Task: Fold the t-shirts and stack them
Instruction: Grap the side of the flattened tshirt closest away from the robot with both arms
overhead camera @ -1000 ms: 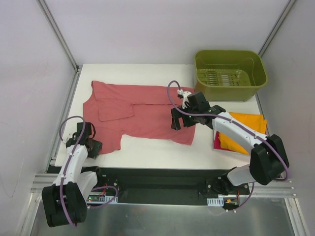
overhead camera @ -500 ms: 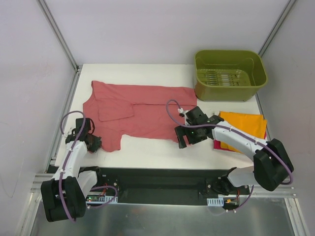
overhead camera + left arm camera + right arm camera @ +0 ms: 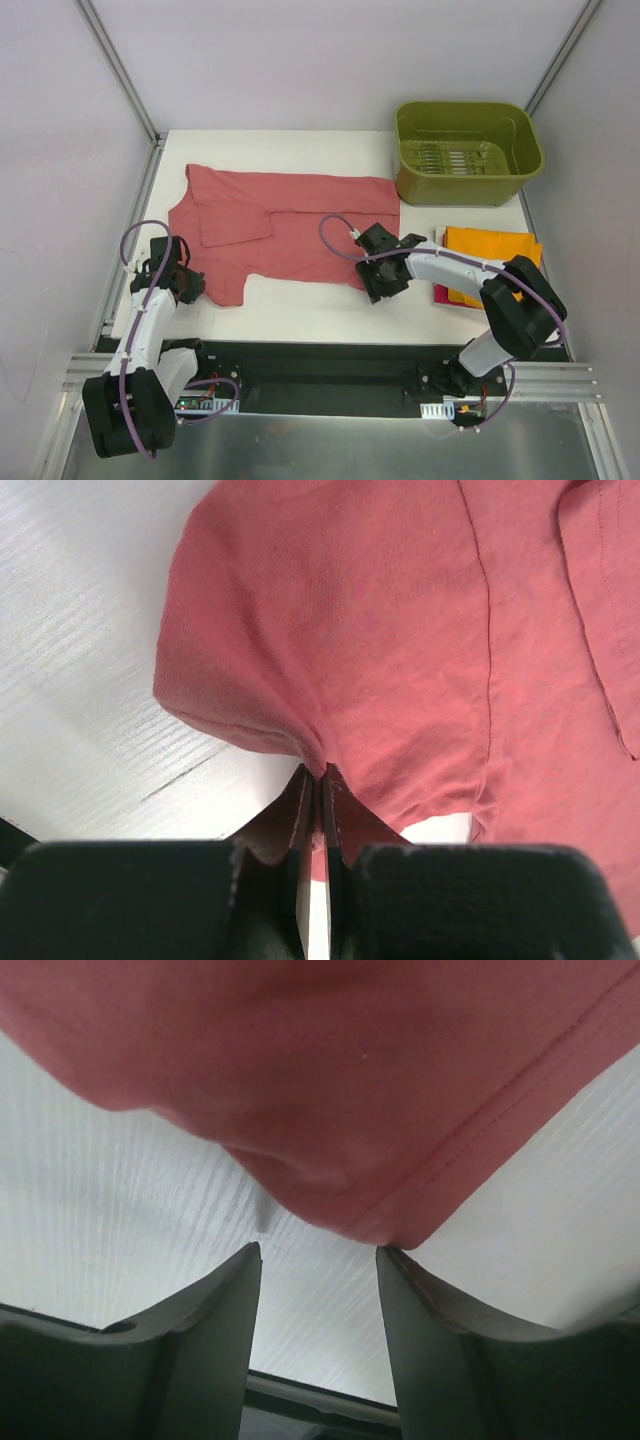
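Observation:
The dusty-red t-shirt (image 3: pixel 285 215) lies spread on the white table, one sleeve folded over its upper left. My left gripper (image 3: pixel 190 287) is shut on its near left corner; the left wrist view shows the cloth (image 3: pixel 400 630) pinched between the closed fingers (image 3: pixel 300 810). My right gripper (image 3: pixel 382 285) is open at the shirt's near right corner; in the right wrist view the hem corner (image 3: pixel 340 1200) hangs just ahead of the spread fingers (image 3: pixel 225 1310). A folded orange t-shirt (image 3: pixel 495 255) lies on a magenta-pink one (image 3: pixel 441 292) at the right.
A green tub (image 3: pixel 466 150) stands at the table's back right corner. The table's near edge and a black rail run just below both grippers. Walls and frame posts close in the left and right sides.
My right gripper has moved from over the shirt's right side down to its near right corner. My left gripper has shifted slightly forward at the near left corner.

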Motion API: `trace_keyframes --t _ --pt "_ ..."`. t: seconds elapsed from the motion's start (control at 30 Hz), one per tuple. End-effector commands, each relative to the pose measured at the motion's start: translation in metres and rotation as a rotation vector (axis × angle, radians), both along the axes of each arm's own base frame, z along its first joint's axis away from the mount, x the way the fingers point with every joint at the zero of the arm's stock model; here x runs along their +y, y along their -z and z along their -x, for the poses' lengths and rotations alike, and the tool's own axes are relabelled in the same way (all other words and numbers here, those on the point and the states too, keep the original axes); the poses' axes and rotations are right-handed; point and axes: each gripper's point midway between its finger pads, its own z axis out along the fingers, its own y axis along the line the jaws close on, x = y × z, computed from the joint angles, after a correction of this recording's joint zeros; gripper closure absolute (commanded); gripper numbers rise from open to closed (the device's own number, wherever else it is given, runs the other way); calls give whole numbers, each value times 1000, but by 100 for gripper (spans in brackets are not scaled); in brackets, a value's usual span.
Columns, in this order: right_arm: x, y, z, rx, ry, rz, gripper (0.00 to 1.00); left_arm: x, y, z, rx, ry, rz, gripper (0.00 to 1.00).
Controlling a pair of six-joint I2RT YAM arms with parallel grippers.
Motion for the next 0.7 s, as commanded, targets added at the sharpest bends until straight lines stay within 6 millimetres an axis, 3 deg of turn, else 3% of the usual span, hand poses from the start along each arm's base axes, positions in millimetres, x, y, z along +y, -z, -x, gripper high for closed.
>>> trace_keyframes --t 0.0,0.27,0.4,0.5,0.67 --pt "2 -10 -21 -83 19 27 47 1 -12 -10 -29 23 -8 100" --pt "-1 1 -24 -77 31 61 58 4 -13 -10 -29 21 -21 100" --pt "-10 9 -14 -38 33 96 88 7 -13 -7 -30 4 -34 100" --pt "-19 9 3 -1 69 101 99 7 -10 2 -20 -9 -36 100" --pt "-29 8 26 35 91 80 99 11 -5 26 36 -34 -67 100"
